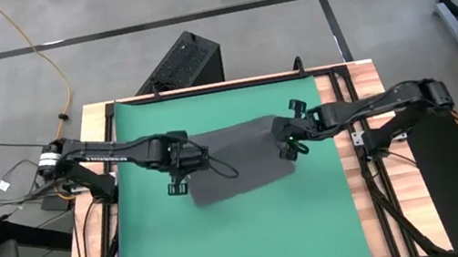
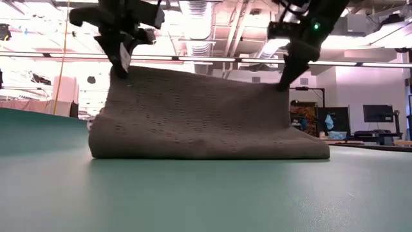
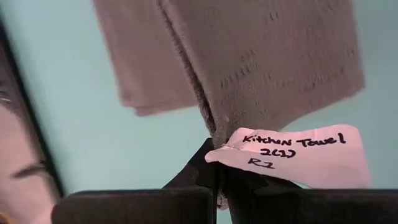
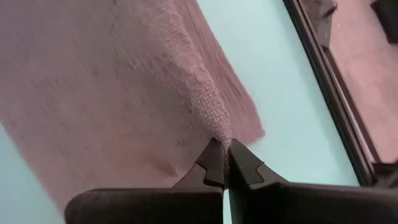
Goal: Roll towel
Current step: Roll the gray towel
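Grey waffle-weave cloth hung between my two pincers: the towel (image 2: 199, 116) was lifted along one edge, its lower part resting on the green mat (image 1: 255, 235) below both of them. My left gripper (image 3: 219, 163) was pinched onto one corner, right beside the white tag (image 3: 292, 155), and my right gripper (image 4: 225, 163) was pinched onto the opposite corner of the same raised edge. In the low view both corners stood at roughly the same height, with the cloth stretched almost flat between them.

To do this fold well, I judged that I had to keep both pincers level and equally far apart, so the held edge stayed taut without sagging in the middle. I would have carried that edge over the part lying beneath me in one even sweep, both arms at the same pace, then lowered it until it lay squarely on the layer below. Pulling the corners outward too hard risked dragging the whole cloth across the mat; letting them drift inward would have wrinkled it. The tag corner looked thin, so the pinch there needed watching.
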